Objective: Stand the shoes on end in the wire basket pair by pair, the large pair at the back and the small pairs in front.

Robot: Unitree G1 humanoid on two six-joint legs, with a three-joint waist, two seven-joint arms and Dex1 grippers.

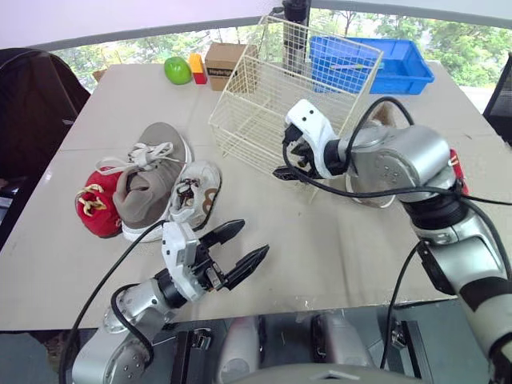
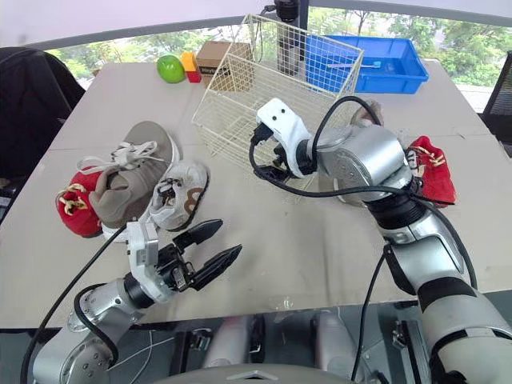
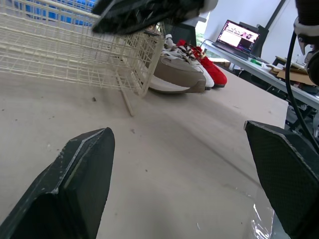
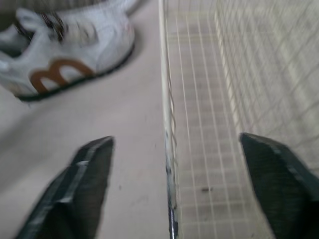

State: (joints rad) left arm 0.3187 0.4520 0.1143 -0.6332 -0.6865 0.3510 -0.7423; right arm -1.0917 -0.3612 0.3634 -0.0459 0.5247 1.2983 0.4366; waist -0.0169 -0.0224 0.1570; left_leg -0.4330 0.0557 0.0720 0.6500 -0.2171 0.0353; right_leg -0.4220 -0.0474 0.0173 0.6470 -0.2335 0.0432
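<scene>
The cream wire basket (image 1: 260,104) stands askew on the table, its mouth facing up. My right gripper (image 1: 290,164) is at the basket's near corner, open, with an edge wire (image 4: 167,149) running between its fingers. A large grey shoe (image 1: 148,180), a small white shoe (image 1: 194,194) and a small red shoe (image 1: 96,210) lie together left of the basket. Behind my right arm lie another grey shoe (image 3: 179,69) and a red shoe (image 2: 432,172). My left gripper (image 1: 236,252) hovers open and empty near the table's front edge, below the white shoe.
At the back of the table stand a green apple (image 1: 178,70), a yellow and red block (image 1: 197,68), a cardboard box (image 1: 224,64) and a blue bin (image 1: 384,60). A dark chair (image 1: 32,104) is at the left edge.
</scene>
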